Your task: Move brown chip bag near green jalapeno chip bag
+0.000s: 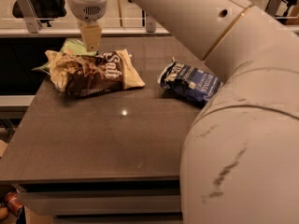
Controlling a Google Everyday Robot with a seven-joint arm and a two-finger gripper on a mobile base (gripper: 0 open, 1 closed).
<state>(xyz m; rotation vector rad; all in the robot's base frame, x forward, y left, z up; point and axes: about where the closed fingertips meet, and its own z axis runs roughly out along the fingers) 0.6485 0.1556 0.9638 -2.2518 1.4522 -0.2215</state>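
Note:
The brown chip bag lies flat on the dark table at the back left, with its white "Salt" lettering facing up. The green jalapeno chip bag lies just behind it, touching it and mostly hidden by it; a green edge shows at the brown bag's left end. My gripper hangs from the white wrist right above the back edge of the brown bag, between the two bags. It holds nothing that I can see.
A dark blue chip bag lies at the right of the table. My large white arm fills the right foreground. A railing and a lower dark area lie behind the table's back edge.

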